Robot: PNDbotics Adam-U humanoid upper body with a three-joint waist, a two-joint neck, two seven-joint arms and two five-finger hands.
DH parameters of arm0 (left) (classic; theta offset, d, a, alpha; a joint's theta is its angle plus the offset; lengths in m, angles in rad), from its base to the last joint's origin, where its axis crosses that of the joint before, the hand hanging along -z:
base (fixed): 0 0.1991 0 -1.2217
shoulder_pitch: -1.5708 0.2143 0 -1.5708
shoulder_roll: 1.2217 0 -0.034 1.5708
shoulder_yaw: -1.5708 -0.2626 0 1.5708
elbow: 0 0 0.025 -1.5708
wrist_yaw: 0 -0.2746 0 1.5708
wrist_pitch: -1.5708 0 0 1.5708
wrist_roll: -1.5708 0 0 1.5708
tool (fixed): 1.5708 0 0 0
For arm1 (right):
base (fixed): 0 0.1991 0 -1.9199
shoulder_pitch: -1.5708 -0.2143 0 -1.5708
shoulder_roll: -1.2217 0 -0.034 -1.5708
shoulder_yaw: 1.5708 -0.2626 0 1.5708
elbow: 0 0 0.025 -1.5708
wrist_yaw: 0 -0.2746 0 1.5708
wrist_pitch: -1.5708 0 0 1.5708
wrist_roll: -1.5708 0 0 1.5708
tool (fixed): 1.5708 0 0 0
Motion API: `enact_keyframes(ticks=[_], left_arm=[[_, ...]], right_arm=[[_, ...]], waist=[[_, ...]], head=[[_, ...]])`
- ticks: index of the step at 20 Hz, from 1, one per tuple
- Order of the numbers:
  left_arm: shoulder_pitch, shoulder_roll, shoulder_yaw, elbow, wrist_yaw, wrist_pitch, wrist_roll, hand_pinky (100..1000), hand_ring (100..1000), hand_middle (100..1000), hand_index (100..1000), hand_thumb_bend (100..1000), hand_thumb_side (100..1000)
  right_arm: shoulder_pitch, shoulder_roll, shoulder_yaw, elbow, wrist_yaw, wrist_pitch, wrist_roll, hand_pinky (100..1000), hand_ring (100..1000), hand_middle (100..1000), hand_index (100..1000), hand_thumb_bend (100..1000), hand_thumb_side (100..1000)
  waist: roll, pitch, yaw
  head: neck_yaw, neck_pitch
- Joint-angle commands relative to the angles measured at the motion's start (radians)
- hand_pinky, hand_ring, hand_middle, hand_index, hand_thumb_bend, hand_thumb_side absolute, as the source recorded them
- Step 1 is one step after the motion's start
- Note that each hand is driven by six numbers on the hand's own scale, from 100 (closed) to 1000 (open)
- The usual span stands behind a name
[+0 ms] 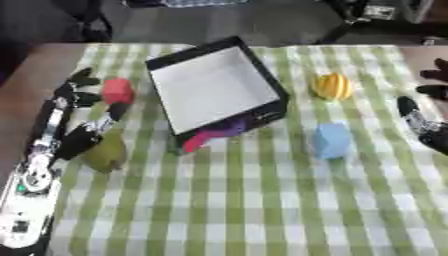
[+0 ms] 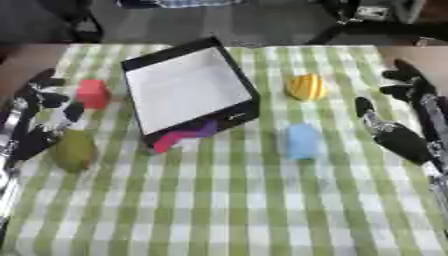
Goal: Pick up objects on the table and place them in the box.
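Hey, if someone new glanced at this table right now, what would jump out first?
The black box with its white inside stands tilted at the centre of the green checked tablecloth, with pink and purple shapes at its near edge. Around it lie a red block, an olive object, a yellow striped ball and a blue block.

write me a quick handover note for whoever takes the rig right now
Left hand: open at the table's left, by the red block and olive object, holding nothing.
Right hand: open at the right edge, empty.
Box: middle, looks empty inside.
Pink and purple shapes are printed on the box's near wall, outside.
Yellow striped ball and blue block sit right of the box.
Done: nothing visibly boxed. Left: all pieces.
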Motion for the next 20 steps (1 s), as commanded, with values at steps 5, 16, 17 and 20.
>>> enact_keyframes(ticks=[5, 16, 17, 20], left_arm=[[0.000, 0.010, 0.011, -0.005, -0.008, 0.011, 0.020, 774, 711, 794, 963, 601, 700], [0.006, 0.109, 0.007, -0.029, -0.082, 0.010, -0.025, 795, 723, 788, 920, 575, 674], [0.009, 0.140, 0.005, -0.034, -0.101, 0.009, -0.045, 796, 723, 779, 903, 565, 664], [0.029, 0.263, -0.005, -0.040, -0.149, 0.016, -0.101, 800, 731, 781, 901, 522, 626]], right_arm=[[-0.006, -0.013, 0.002, -0.008, 0.007, 0.008, 0.005, 879, 802, 847, 985, 327, 506], [-0.002, -0.020, 0.005, -0.005, -0.002, 0.007, 0.008, 880, 802, 847, 989, 321, 509], [-0.001, -0.020, 0.005, -0.005, -0.002, 0.007, 0.008, 879, 802, 847, 989, 320, 509], [-0.001, -0.023, 0.004, -0.003, -0.004, 0.008, 0.006, 879, 801, 846, 989, 317, 508]], waist=[[-0.005, -0.008, 0.003], [-0.005, -0.011, 0.000], [-0.005, -0.012, -0.001], [-0.001, -0.011, -0.006]], head=[[0.008, 0.007], [0.005, 0.007], [0.000, 0.007], [-0.008, 0.007]])
